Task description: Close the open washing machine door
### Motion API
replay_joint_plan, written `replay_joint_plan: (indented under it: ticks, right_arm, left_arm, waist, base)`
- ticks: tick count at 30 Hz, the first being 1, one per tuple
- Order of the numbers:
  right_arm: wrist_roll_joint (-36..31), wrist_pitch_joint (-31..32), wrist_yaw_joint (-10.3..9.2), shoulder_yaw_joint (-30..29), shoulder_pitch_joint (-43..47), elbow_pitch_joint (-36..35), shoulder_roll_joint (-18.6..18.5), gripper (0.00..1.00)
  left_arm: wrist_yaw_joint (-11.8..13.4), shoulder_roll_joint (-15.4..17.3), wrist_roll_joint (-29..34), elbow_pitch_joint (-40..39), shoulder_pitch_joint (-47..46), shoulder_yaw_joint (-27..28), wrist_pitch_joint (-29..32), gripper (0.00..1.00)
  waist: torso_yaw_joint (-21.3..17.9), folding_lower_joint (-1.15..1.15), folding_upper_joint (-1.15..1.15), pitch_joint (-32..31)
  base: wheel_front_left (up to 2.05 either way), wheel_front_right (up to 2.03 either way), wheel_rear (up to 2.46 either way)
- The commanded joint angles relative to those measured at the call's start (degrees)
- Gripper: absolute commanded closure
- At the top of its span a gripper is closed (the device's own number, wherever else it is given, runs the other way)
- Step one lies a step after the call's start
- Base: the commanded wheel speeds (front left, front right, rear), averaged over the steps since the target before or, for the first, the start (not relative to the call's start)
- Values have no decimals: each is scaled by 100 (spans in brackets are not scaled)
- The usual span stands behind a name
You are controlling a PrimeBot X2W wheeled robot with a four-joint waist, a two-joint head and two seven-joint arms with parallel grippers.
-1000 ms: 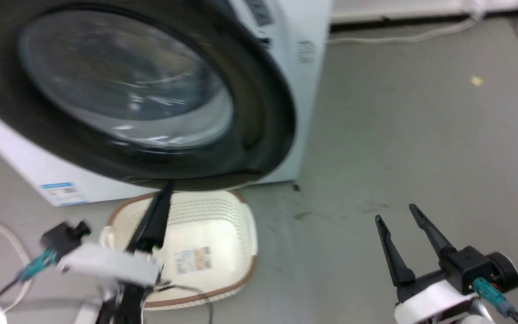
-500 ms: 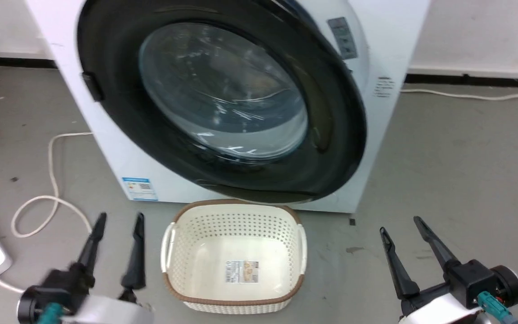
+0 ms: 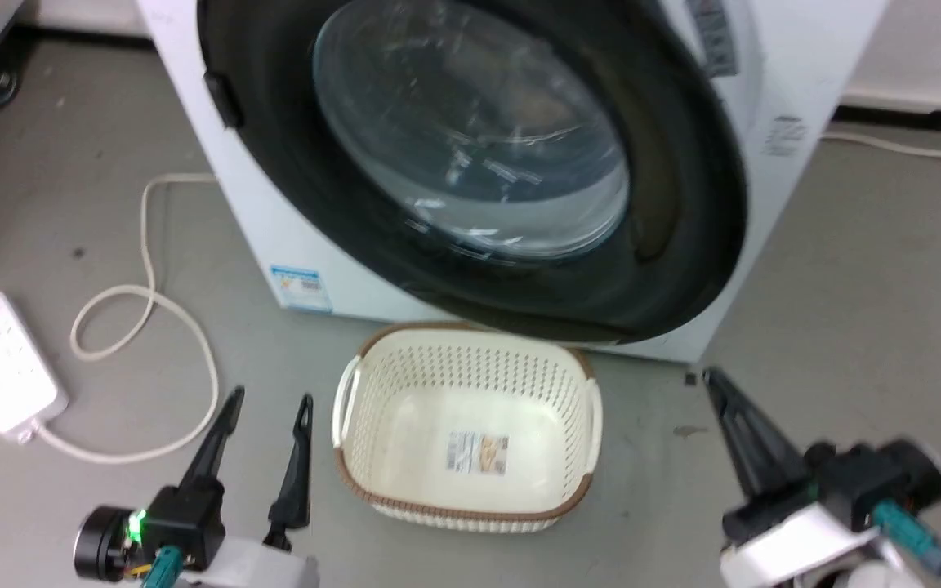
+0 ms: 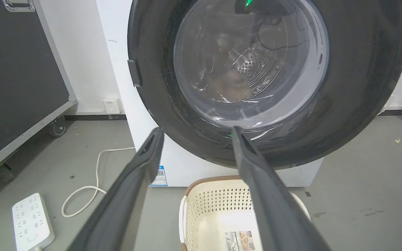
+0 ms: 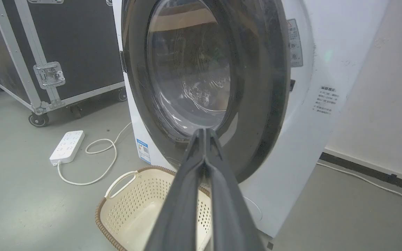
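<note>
The white washing machine stands ahead. Its washing machine door, black-rimmed with a bulging glass bowl, stands ajar, its right edge swung out from the front. My left gripper hovers low over the floor at the lower left, open and empty, well short of the door. The left wrist view shows the left gripper with jaws wide, aimed at the door. My right gripper is at the lower right, shut on nothing. In the right wrist view the right gripper points at the door without touching it.
A cream perforated laundry basket sits on the floor below the door, between my grippers. A white power strip and its looped cable lie to the left. A black wheeled flight case stands left of the machine.
The head camera has swung, so the whole picture shifted. My left gripper drew back from the door's lower rim to the floor at lower left. The right gripper's fingers closed together.
</note>
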Motion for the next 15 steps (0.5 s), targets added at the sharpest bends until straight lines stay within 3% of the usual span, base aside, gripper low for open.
replay_joint_plan:
  ticks: [1, 7, 15]
  right_arm:
    - [59, -1, 3, 53, -208, -10, -123, 100]
    - [496, 376, 3, 495, -1253, 105, -873, 100]
    - [1196, 895, 3, 605, -2549, 865, -1827, 100]
  left_arm:
    - [-40, -44, 42, -29, -135, 6, -26, 0]
    - [-159, -167, 101, -116, -411, -109, -26, 0]
    - [-215, -321, 89, -82, -751, -144, -26, 0]
  waist:
    - [177, 0, 0, 214]
    - [497, 0, 0, 727]
    - [934, 0, 0, 1139]
  base:
    - [0, 0, 0]
    - [0, 0, 0]
    - [0, 0, 0]
